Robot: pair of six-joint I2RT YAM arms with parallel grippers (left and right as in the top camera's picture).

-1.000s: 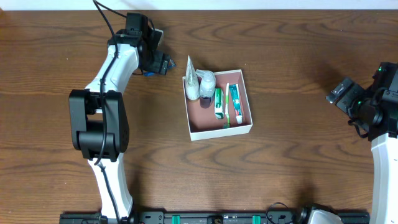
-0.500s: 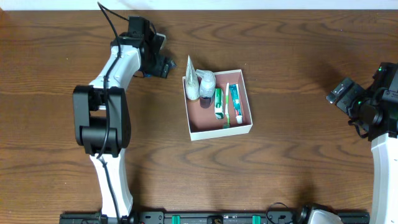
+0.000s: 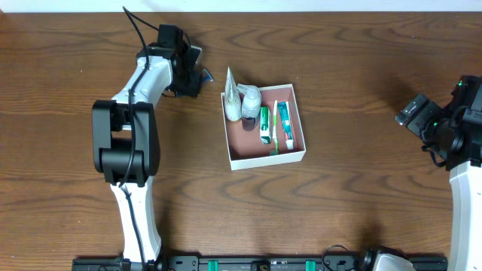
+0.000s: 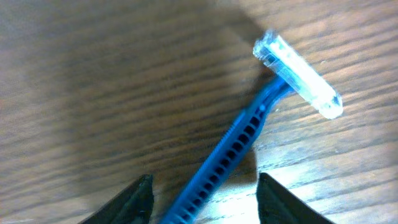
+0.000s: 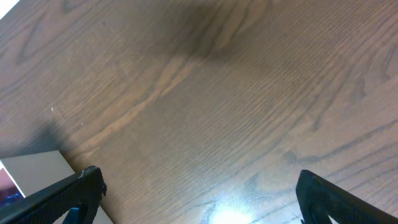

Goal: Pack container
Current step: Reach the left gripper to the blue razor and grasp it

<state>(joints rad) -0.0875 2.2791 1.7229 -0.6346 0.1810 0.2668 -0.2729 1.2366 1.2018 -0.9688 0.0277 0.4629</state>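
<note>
The container (image 3: pixel 300 113) is a shallow white-walled box with a reddish-brown inside at the table's middle. It holds a white tube (image 3: pixel 230 90), a grey bottle (image 3: pixel 247 100), a green toothpaste (image 3: pixel 265 124), a toothbrush (image 3: pixel 275 132) and a teal tube (image 3: pixel 284 124). A blue razor (image 4: pixel 239 146) with a clear head lies on the table left of the box; its tip shows in the overhead view (image 3: pixel 208 74). My left gripper (image 4: pixel 205 205) (image 3: pixel 190 77) is open with the razor's handle between its fingers. My right gripper (image 5: pixel 199 199) (image 3: pixel 420 120) is open and empty, high over bare wood far right.
A corner of the container (image 5: pixel 31 168) shows at the left edge of the right wrist view. The wooden table (image 3: pixel 361 196) has bare wood around the box. The left arm (image 3: pixel 124 143) stretches along the left side.
My left arm has shifted a little right and its gripper has turned over the razor, whose blue tip now shows right of the gripper. The right arm has not moved.
</note>
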